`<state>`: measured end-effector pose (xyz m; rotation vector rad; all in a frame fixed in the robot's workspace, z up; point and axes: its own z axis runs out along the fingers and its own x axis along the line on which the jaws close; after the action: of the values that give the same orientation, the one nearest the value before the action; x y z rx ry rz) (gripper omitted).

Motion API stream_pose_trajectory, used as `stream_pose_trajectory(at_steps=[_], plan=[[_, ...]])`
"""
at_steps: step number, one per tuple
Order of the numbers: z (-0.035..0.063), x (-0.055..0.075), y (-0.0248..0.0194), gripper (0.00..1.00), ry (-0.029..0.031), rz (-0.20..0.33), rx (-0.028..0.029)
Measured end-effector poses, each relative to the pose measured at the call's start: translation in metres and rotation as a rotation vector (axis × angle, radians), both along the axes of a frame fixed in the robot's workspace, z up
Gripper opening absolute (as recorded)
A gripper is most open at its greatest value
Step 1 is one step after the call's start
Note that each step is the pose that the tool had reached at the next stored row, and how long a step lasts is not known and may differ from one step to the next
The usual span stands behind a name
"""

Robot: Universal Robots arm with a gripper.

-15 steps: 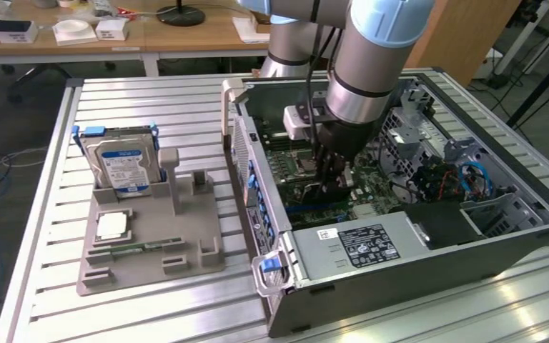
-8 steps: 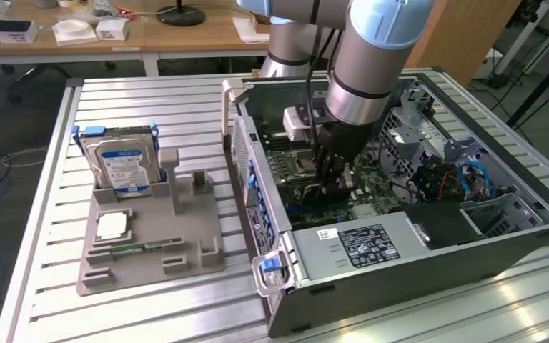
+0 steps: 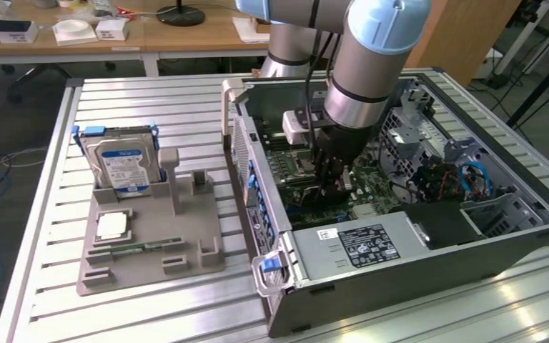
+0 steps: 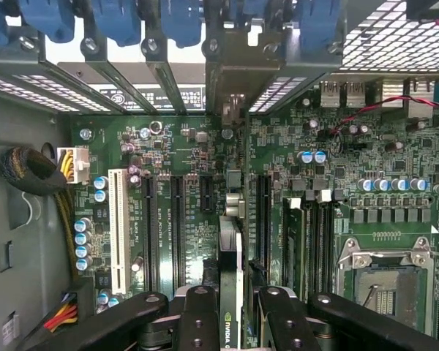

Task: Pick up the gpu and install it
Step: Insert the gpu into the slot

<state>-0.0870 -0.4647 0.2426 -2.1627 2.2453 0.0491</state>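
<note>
My gripper (image 4: 230,322) pinches the gpu (image 4: 230,274) on edge between its fingers, holding it upright inside the open computer case (image 3: 503,239), just above the motherboard (image 4: 336,183) slots.

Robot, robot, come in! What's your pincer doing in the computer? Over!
Pincer shut on the gpu, held edge-on. Card inside the computer case, above the motherboard slots. Nothing seen blocking. Over.

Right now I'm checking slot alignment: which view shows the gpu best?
The wrist view: the gpu stands edge-on between the gripper fingers, above the motherboard slots. The exterior view has the arm covering it.
</note>
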Motion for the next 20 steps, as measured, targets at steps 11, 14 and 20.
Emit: stream_pose_trajectory(at_steps=[11,14,20], plan=[[-0.0003,0.000,0.0001,0.38,-0.0002,0.000,0.0006],[0.0020,0.000,0.0001,0.45,-0.0002,0.000,0.0004],[0.0239,0.000,0.0001,0.45,-0.0003,0.000,0.0006]])
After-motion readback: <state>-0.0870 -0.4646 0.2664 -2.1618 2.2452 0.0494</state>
